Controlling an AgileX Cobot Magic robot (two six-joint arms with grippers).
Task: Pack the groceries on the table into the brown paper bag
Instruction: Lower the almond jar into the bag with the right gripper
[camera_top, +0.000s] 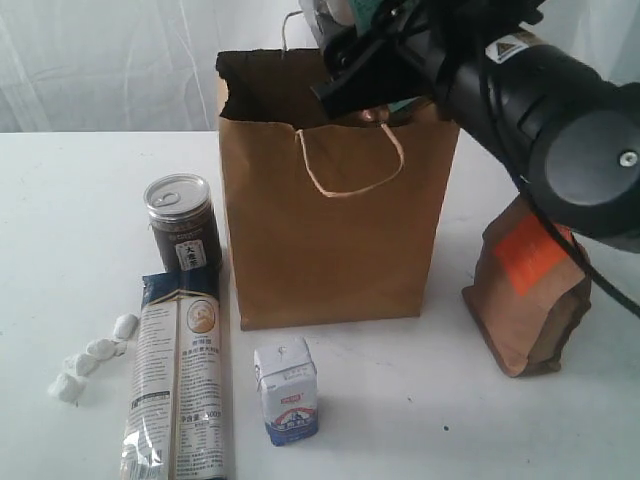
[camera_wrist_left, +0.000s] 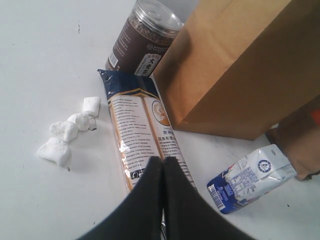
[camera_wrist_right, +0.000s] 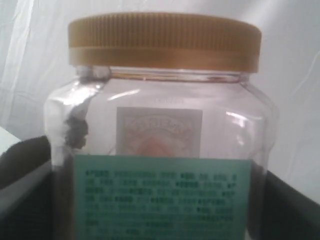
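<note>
Right gripper (camera_top: 372, 80) clamped on gold-lidded jar (camera_wrist_right: 165, 125) above brown paper bag (camera_top: 330, 230), left gripper (camera_wrist_left: 162, 172) closed empty; dark jar (camera_top: 183, 225), noodle packet (camera_top: 180, 380), carton (camera_top: 287, 390), sweets (camera_top: 92, 355), pouch (camera_top: 530, 290) left on table (camera_top: 430, 420).

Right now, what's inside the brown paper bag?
At the mouth of the brown paper bag only a dark interior shows; its walls hide any contents. The right gripper holds the gold-lidded clear jar at the opening.
</note>
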